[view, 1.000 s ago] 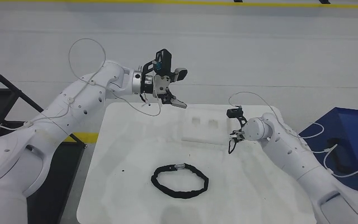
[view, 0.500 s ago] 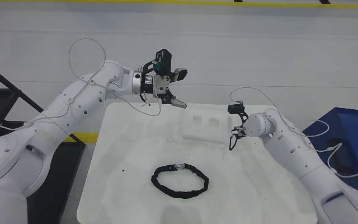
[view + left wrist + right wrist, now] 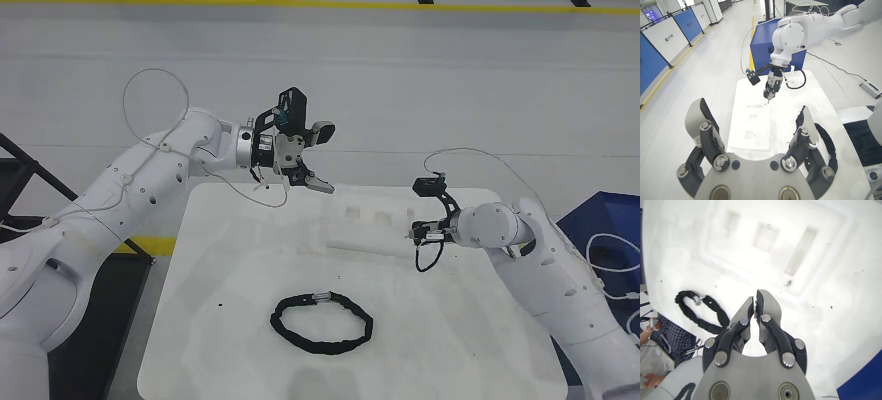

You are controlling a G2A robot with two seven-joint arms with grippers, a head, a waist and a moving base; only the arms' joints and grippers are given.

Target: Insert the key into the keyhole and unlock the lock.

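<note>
The key (image 3: pixel 755 307) is pinched between the closed fingers of the right gripper (image 3: pixel 755 294), and only a thin metal edge of it can be seen between the pads. The gripper is held over the edge of the white foam tray (image 3: pixel 365 232) on the right arm's side. The chain lock (image 3: pixel 345 340) is laid in a loop on the table (image 3: pixel 220 340), nearer the robot and well apart from the key. Its silver lock body (image 3: pixel 320 297) is placed at the far side of the loop. The left gripper (image 3: pixel 307 172) is spread wide and empty, held above the table's far left edge.

The lock is not being held by anything, so it could be pushed along the table if the key is pressed against it. It could also be spun when the key is turned. The key is gripped over a small area and could be tilted or lost on a glancing contact (the keyhole's facing cannot be made out from here).
</note>
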